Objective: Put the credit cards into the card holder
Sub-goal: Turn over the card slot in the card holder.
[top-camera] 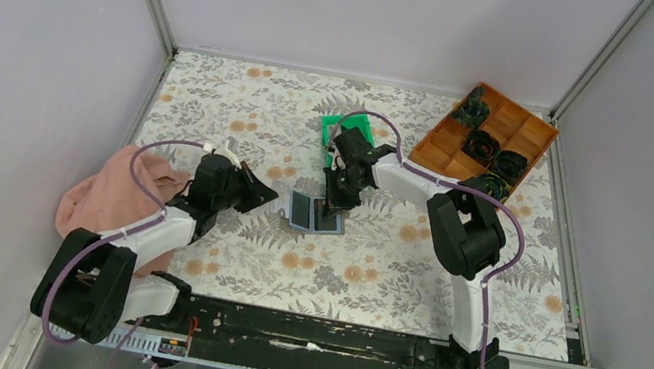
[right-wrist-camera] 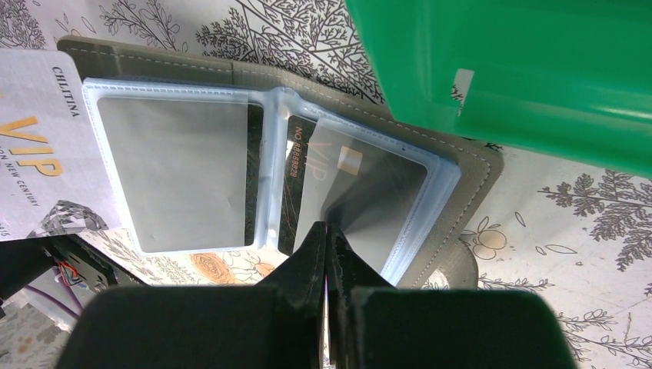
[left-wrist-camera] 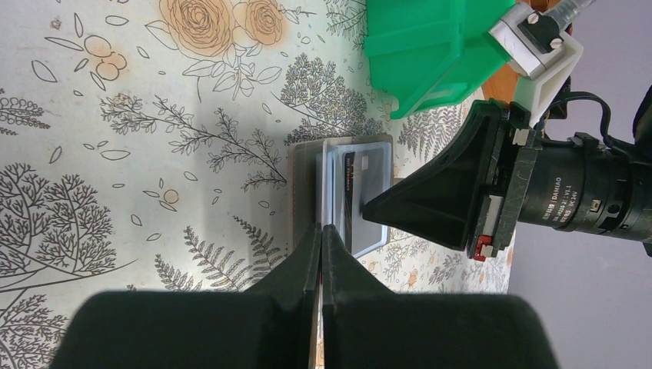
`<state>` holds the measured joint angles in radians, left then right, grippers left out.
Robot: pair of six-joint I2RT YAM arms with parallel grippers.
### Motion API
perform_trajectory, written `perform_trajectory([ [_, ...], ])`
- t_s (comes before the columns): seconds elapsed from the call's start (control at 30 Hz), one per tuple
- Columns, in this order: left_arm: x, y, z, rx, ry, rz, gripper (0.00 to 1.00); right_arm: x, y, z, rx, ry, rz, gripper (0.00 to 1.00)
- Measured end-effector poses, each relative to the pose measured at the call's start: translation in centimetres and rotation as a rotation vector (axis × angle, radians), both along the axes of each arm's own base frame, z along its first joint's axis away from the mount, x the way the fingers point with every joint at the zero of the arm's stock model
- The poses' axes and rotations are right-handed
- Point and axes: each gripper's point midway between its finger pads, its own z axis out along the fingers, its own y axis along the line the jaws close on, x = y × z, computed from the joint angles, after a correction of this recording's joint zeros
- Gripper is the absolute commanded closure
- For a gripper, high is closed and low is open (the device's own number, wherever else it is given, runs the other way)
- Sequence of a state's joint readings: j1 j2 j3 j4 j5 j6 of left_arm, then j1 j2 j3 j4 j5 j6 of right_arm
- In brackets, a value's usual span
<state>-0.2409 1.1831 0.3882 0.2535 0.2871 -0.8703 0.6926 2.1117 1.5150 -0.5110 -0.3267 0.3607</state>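
Observation:
The grey card holder [top-camera: 303,211] lies open on the floral table, its clear sleeves facing up [right-wrist-camera: 461,192]. A dark card [right-wrist-camera: 296,177] sits in its right sleeve. My left gripper [top-camera: 272,197] is at the holder's left edge, shut on a silvery VIP credit card [right-wrist-camera: 38,154]. In the left wrist view this card shows edge-on [left-wrist-camera: 324,177] between the closed fingers [left-wrist-camera: 322,228]. My right gripper [top-camera: 331,208] is over the holder's right half. Its jaws [right-wrist-camera: 327,227] are closed, pressing down on the clear sleeve.
A green plastic bin [top-camera: 344,132] stands just behind the holder and looms close in both wrist views [right-wrist-camera: 523,69]. A brown compartment tray [top-camera: 489,137] with dark parts sits at the back right. A pink cloth [top-camera: 112,198] lies at the left. Grey walls enclose the table.

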Motion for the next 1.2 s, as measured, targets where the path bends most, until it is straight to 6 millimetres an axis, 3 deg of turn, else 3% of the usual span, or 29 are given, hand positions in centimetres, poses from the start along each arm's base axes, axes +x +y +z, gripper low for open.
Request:
perform_trajectory([
  [0.77, 0.2, 0.1, 1.0, 0.001, -0.033, 0.014, 1.00, -0.1, 0.0, 0.0, 0.004, 0.005, 0.003, 1.00],
  [1.2, 0.1, 0.0, 0.4, 0.006, -0.015, 0.010, 1.00, -0.1, 0.0, 0.0, 0.004, 0.005, 0.003, 1.00],
])
